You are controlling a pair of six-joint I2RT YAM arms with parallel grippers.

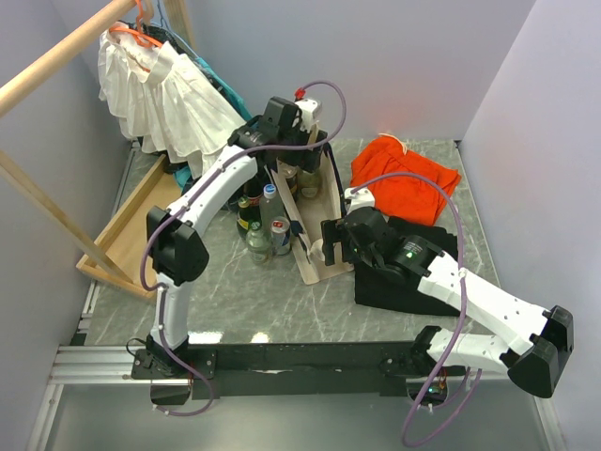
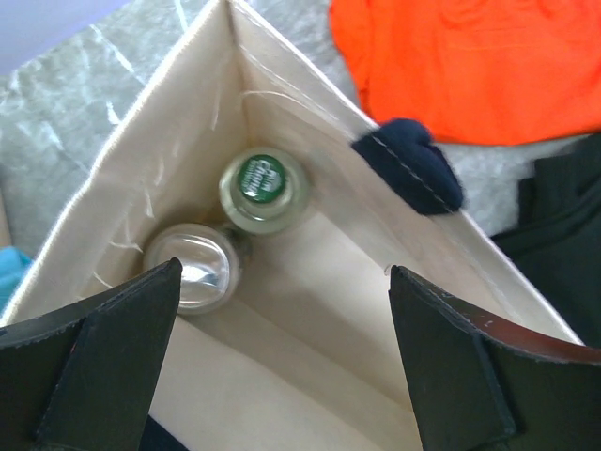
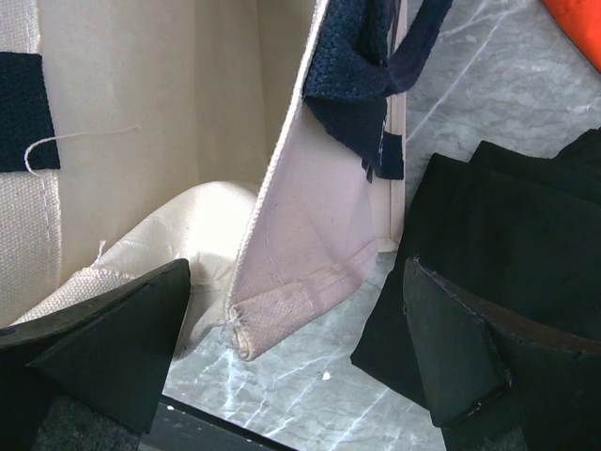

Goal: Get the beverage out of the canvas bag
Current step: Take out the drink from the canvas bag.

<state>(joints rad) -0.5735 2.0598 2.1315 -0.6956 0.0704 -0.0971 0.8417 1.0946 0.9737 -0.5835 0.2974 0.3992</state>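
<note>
The canvas bag [image 2: 310, 160] is coarse, matt beige weave with loose threads; its strap handle [image 2: 410, 164] is dark, knobbly webbing. Inside, a bottle [image 2: 263, 188] has a glossy green cap, beside a shiny silvery lid [image 2: 192, 263]. The bench [image 3: 488, 85] looks like smooth, faintly glossy grey marble; the orange cloth [image 2: 451, 66] is matt.

Inside canvas bag [image 2: 164, 164], bodies of green-capped bottle [image 2: 262, 180] and silvery-topped drink [image 2: 192, 268] partly showing. Cap lettering blurring, unreadable. Silvery-topped drink: can or bottle, cannot tell. Loose bottles [image 1: 259, 242] beside bag: labels appearing too small to read.
</note>
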